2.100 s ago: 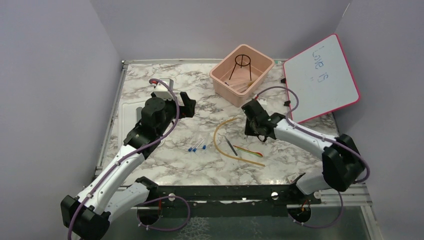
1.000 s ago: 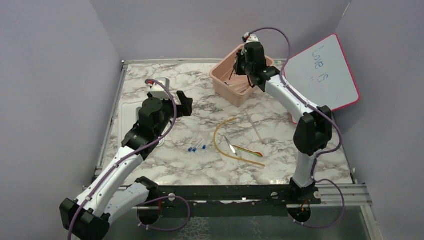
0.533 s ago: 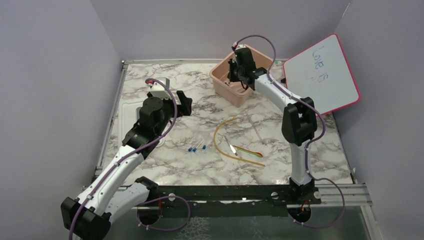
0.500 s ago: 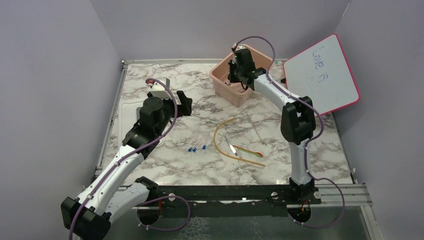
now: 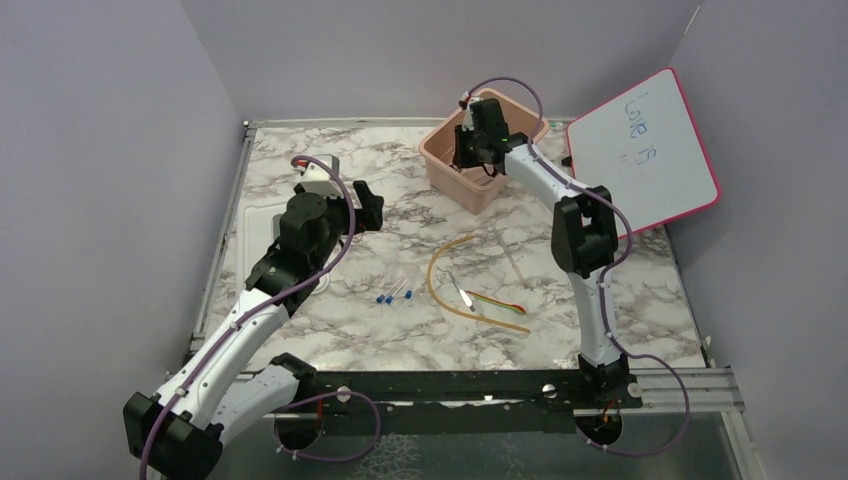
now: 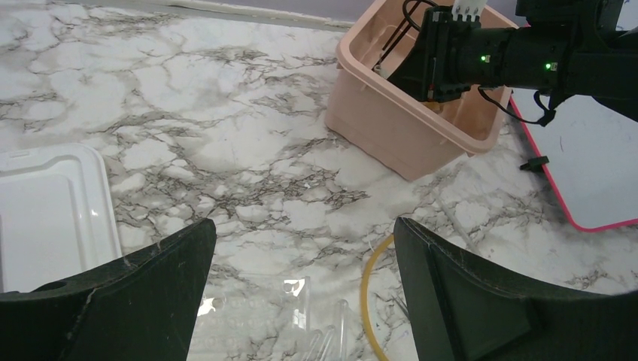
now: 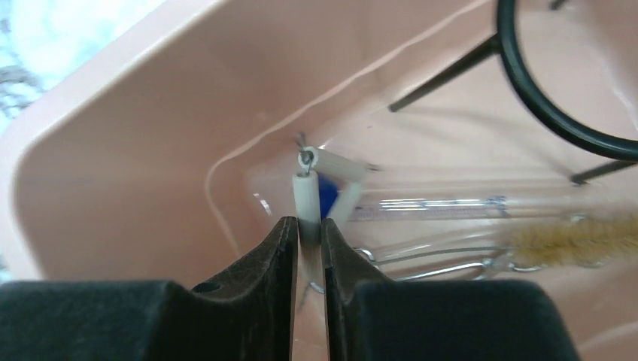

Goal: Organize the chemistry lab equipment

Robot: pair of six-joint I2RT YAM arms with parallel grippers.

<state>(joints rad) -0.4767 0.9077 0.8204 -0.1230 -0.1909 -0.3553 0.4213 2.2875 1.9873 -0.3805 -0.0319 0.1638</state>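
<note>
**Right pincer** [image 7: 308,226]: inside the pink bin [image 7: 113,150], jaws nearly together, opening to let go of a wire triangle with white ceramic tubes.

**Hazards, judged:**
- The triangle, let go end-first, may strike the clear glass rod [image 7: 436,207] below, or land propped against the bin wall instead of flat.
- The black wire ring tripod [image 7: 444,75] stands just right of the fingers. A sideways exit may hook its ring or a leg and tip it, or drag the bin.
- A pincer lowered further may press on the glass.

**Left pincer** [image 6: 301,301]: released, jaws wide and empty, above the surface [image 5: 340,320] at left, well apart from the bin.

**Container 1, pink bin:** far side, right of centre, uncovered. It holds the tripod, the glass rod, a tan-bristled brush [image 7: 572,237], a blue piece [image 7: 326,194] and the wire triangle beside it.

**Container 2, white lid** [image 6: 45,210]: flat on the surface at far left, a grey item on it.

**Loose on the surface, near centre:**
- long tan rubber tube [image 5: 440,275]
- metal tongs [image 5: 461,291]
- tiny blue-tipped pieces [image 5: 395,294]
- a red-yellow-green strip [image 5: 497,301]
</note>
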